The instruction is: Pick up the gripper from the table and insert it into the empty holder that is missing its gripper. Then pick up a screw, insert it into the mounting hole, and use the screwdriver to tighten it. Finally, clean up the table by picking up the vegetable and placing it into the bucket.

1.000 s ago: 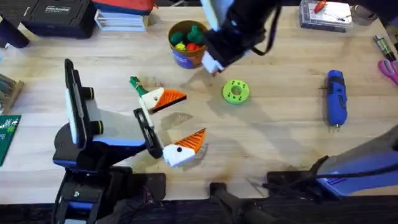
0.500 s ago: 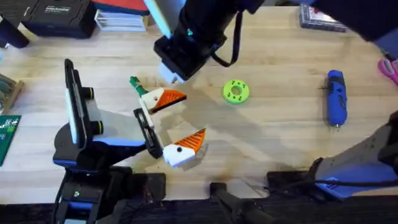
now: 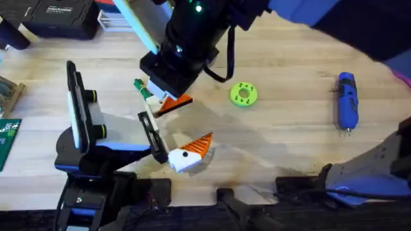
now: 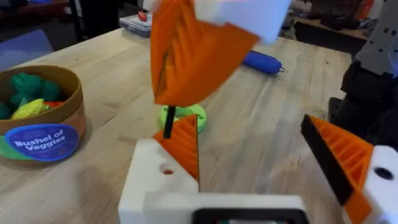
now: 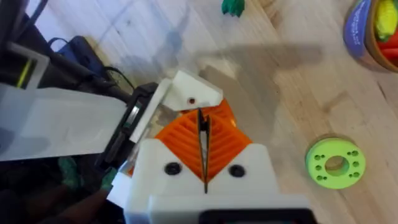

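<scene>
My right gripper reaches across the table and hangs just above the left arm's far finger. It is shut on a thin black screw that points down from its orange pads. Under the screw sits the gripper, a white block with an orange wedge and a small mounting hole, seated in the left arm's holder. My left gripper stands open, its fingers wide apart. The green vegetable lies beside the right gripper. The blue screwdriver lies at the far right. The bucket holds toy vegetables.
A bright green disc with holes lies mid-table, right of the grippers. Black cases and boxes line the back edge. A green circuit board lies at the left edge. Bare wood separates the disc from the screwdriver.
My right arm has swung from over the bucket toward the left and nearer, ending above the left arm's far finger. The left arm has not moved.
</scene>
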Robot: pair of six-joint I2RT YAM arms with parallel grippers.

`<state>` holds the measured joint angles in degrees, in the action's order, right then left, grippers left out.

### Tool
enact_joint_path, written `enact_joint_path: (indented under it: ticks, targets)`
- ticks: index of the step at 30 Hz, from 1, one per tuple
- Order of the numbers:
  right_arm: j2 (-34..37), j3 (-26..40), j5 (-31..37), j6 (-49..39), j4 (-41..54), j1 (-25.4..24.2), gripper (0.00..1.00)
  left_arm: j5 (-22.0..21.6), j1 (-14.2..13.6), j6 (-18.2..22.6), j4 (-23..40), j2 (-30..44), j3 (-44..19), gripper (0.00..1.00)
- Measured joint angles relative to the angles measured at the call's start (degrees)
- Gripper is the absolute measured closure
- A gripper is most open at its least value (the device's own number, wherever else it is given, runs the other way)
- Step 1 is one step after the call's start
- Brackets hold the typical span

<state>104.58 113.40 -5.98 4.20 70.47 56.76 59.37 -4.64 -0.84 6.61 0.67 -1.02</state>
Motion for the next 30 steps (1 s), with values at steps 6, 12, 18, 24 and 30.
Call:
enact_joint_path:
  ticks: [6,12,18,24,30]
  targets:
    - [1.53,0.02,-1.58,-0.03,-0.13,0.12,0.994,0.00,0.00,0.00,0.00,0.00,0.00,0.015]
    - [2.15,0.02,-2.29,-0.06,-0.15,0.12,0.994,0.00,0.00,0.00,0.00,0.00,0.00,0.015]
    - [2.16,0.02,-2.49,-0.19,-0.16,0.12,0.994,0.00,0.00,0.00,0.00,0.00,0.00,0.015]
    - [2.21,0.02,-2.49,-0.19,-0.12,0.12,0.994,-0.02,0.00,0.00,0.00,0.00,0.00,0.015]
    - [3.01,0.02,-2.62,-0.21,-0.18,0.14,0.994,0.00,0.00,-0.02,0.00,0.00,0.00,0.015]
